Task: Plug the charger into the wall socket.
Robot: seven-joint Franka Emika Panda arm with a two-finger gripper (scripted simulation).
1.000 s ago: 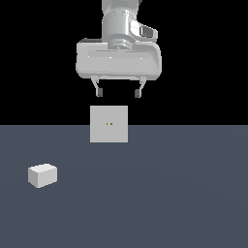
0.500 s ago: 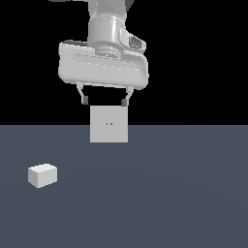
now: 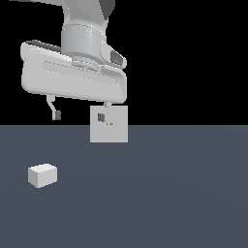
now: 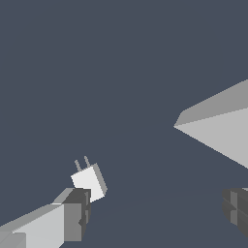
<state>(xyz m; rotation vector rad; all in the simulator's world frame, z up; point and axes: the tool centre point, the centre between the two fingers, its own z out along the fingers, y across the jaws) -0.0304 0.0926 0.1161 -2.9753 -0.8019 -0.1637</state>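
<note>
The charger (image 3: 42, 175), a small off-white block, lies on the dark floor at the exterior view's left, nothing touching it. In the wrist view the charger (image 4: 89, 180) shows two thin prongs and sits just past one fingertip (image 4: 76, 213). The wall socket (image 3: 114, 131) is an upright pale square panel with two tiny dots at its centre; the wrist view catches the socket (image 4: 218, 128) edge-on. My gripper (image 3: 79, 116) hangs open and empty, well above the floor, up and to the right of the charger. One of its fingers overlaps the socket's upper left part. In the wrist view the gripper (image 4: 157, 210) has wide-spread fingers.
A flat dark grey-blue floor (image 3: 169, 193) fills the lower half of the exterior view, with black background behind it. Only the charger and the socket panel stand on it.
The hand has shifted toward the exterior view's left and looms larger in the frame. Its fingers stay open. Charger and socket have not moved.
</note>
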